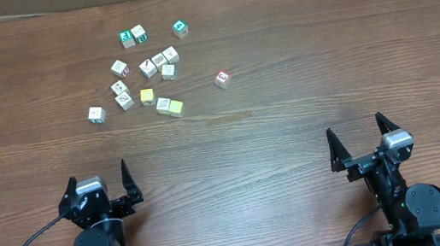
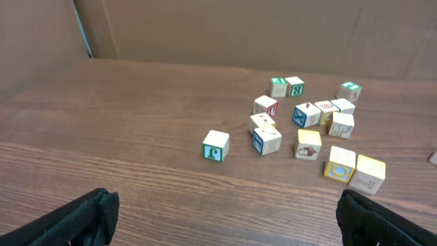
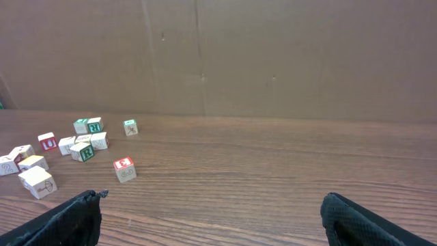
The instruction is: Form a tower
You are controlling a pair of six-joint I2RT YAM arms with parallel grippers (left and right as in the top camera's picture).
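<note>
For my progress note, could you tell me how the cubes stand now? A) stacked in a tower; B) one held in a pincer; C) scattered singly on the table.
C: the cubes lie loose on the table, none atop another; the left pincer and right pincer stand open and empty.

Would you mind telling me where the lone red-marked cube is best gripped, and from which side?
Take the red-marked cube across two opposite side faces, coming straight down from above, probably with the right end effector. It sits flat and alone, every side clear; it looks slightly turned, so line up with its faces.
</note>
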